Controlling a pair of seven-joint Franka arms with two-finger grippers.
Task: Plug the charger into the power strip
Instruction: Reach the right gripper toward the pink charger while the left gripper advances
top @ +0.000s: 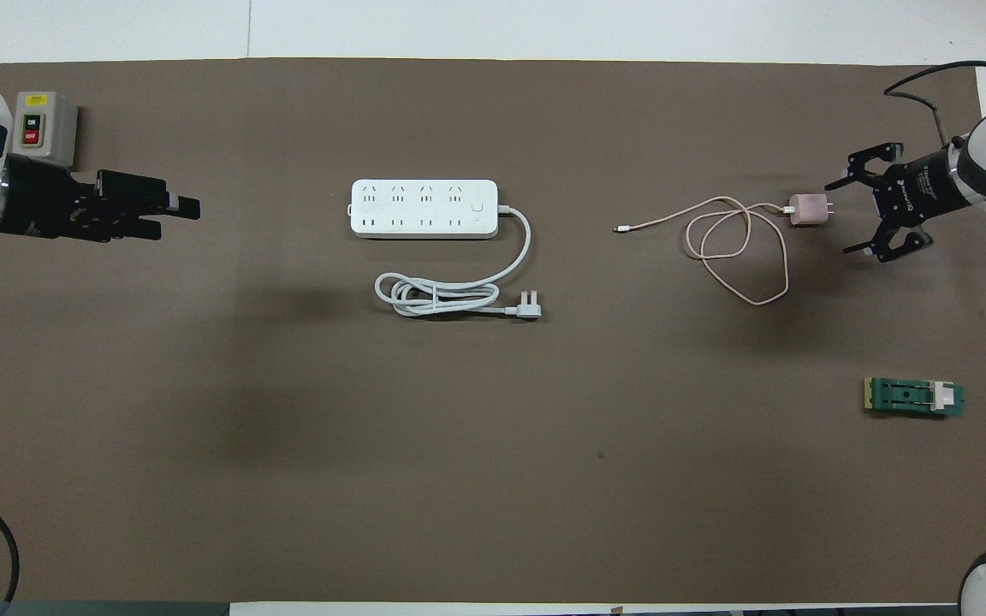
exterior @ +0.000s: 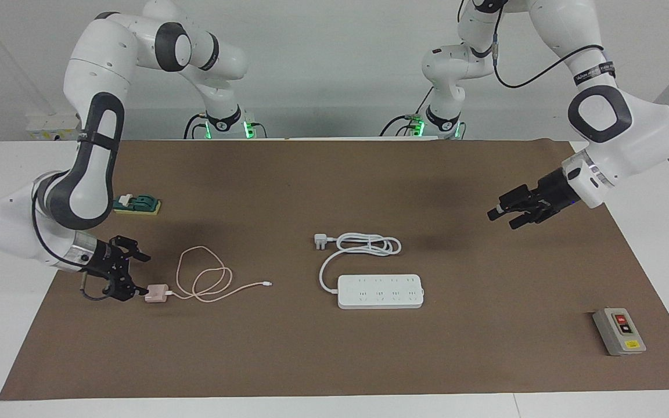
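A small pale pink cube-shaped charger (exterior: 156, 293) lies on the brown mat (exterior: 334, 360) toward the right arm's end of the table, its long thin pink cable (exterior: 204, 281) looping loosely across the mat toward the middle. The right gripper (exterior: 140, 273) is down at the charger with its two fingers spread wide — one fingertip (exterior: 141, 288) looks to be at the cube's edge in the facing view, the other up and apart from it; in the overhead view the right gripper (top: 842, 216) stands just beside the charger (top: 808, 208), the fingers flanking the prong end without closing on it, so it has hold of nothing. The long flat white power strip (exterior: 380, 291) rests near the middle of the table, well apart from the charger, sockets facing up, and its thick white cord (exterior: 363, 245) coils nearer to the robots and ends in a white three-pin plug (exterior: 321, 241). The left gripper (exterior: 500, 213) hangs in the air over bare mat toward the left arm's end, jaws open and empty. A small grey switch box with red and black buttons (exterior: 619, 331) sits near the corner of the mat at that end, farther from the robots than the power strip. A green block-shaped part on a yellow base (exterior: 136, 204) lies at the right arm's end, nearer to the robots than the charger.
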